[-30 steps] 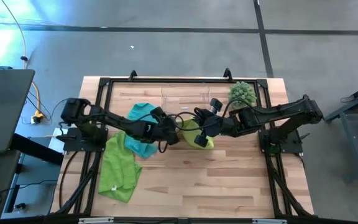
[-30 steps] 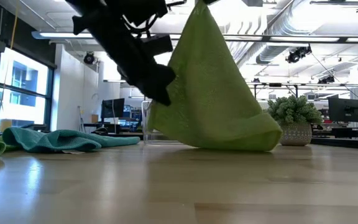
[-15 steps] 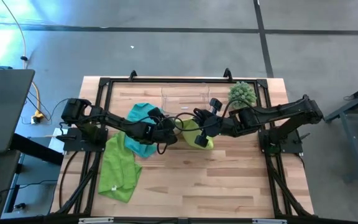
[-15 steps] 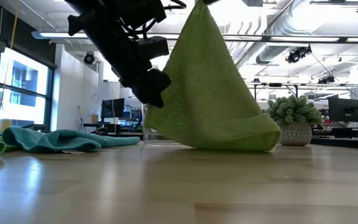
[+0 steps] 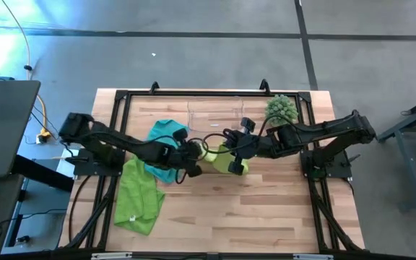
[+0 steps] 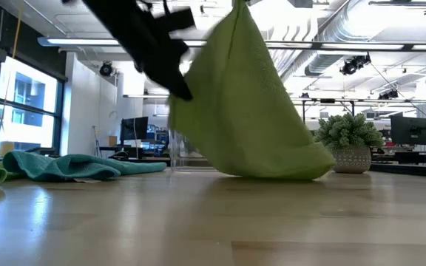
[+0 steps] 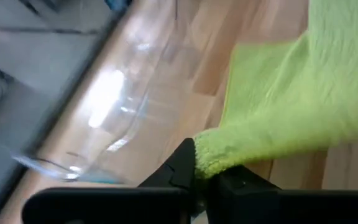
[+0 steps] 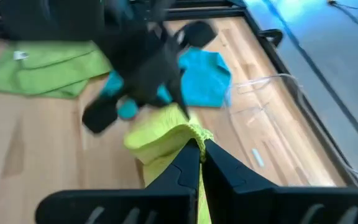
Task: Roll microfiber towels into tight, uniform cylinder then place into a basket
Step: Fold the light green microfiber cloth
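A lime green microfiber towel (image 6: 250, 111) hangs between my two grippers over the table's middle, its lower fold (image 6: 302, 168) resting on the wood. My right gripper (image 8: 197, 152) is shut on its top, and my left gripper (image 7: 201, 171) is shut on a side corner, lower and to the left (image 5: 197, 152). A teal towel (image 5: 161, 131) and a second lime towel (image 5: 137, 195) lie flat at the left. The clear basket (image 5: 215, 112) stands at the far edge. My left gripper pinches a corner of the lime towel (image 7: 211, 158) between its two fingers, coming from the table's left. The corner is lifted clear and the cloth runs away from it toward the right gripper. My right gripper pinches the towel's top edge (image 8: 194, 134) between its two fingers, from the table's right. The towel hangs below it as a wide cone, bottom on the table.
A potted spiky green plant (image 5: 282, 108) stands at the far right, beside the right arm. The black frame rails (image 5: 114, 144) run along the table's sides. Bare wood (image 5: 251, 209) lies toward the near edge.
My left gripper has taken hold of the lime towel's side corner and gone up and a little toward the table's near edge, drawing that side of the towel out. The towel's top in the right gripper and its bottom fold on the table have stayed put.
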### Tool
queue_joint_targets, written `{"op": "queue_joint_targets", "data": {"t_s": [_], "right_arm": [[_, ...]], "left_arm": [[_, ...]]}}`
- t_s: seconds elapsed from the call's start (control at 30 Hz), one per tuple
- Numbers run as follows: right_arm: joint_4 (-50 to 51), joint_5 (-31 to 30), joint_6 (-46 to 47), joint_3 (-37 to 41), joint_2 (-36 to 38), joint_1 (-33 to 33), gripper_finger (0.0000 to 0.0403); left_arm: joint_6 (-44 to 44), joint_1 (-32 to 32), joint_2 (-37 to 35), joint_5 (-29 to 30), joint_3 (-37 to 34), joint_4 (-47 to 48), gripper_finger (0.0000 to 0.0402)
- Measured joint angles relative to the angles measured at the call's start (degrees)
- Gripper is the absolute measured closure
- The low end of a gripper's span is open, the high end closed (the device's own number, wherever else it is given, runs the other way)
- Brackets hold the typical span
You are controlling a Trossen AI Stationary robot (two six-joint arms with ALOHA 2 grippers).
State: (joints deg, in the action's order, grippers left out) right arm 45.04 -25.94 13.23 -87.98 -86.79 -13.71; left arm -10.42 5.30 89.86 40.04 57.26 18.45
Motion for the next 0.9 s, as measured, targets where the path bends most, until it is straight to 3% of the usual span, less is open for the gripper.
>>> {"op": "queue_joint_targets", "data": {"t_s": [0.17, 0.33, 0.43, 0.57, 0.77, 0.9], "right_arm": [[-0.6, -3.0, -2.9, 0.0, 2.9, -2.6, 0.0403], [-2.9, -13.4, -7.9, 0.8, 6.1, -7.4, 0.0403], [-9.3, -18.2, -12.0, 5.6, 7.3, -9.7, 0.0403], [-23.2, -19.3, -13.8, 16.4, 8.7, -10.3, 0.0403], [-37.7, -28.3, -9.9, 28.4, 11.6, -10.3, 0.0403], [-38.4, -28.7, -9.2, 29.1, 15.5, -10.8, 0.0403]], "left_arm": [[4.5, 2.3, -6.8, 3.7, 3.1, 5.3, 0.0399], [12.3, 4.0, -12.4, 8.4, 4.8, 5.6, 0.0400], [15.4, 4.6, -14.7, 12.7, 5.5, 5.7, 0.0400], [16.6, 5.1, -16.8, 17.9, 5.7, 5.6, 0.0400], [16.6, 6.6, -17.2, 13.0, 5.7, 5.8, 0.0401], [16.6, 7.3, -17.2, 16.9, 5.7, 5.9, 0.0401]]}}
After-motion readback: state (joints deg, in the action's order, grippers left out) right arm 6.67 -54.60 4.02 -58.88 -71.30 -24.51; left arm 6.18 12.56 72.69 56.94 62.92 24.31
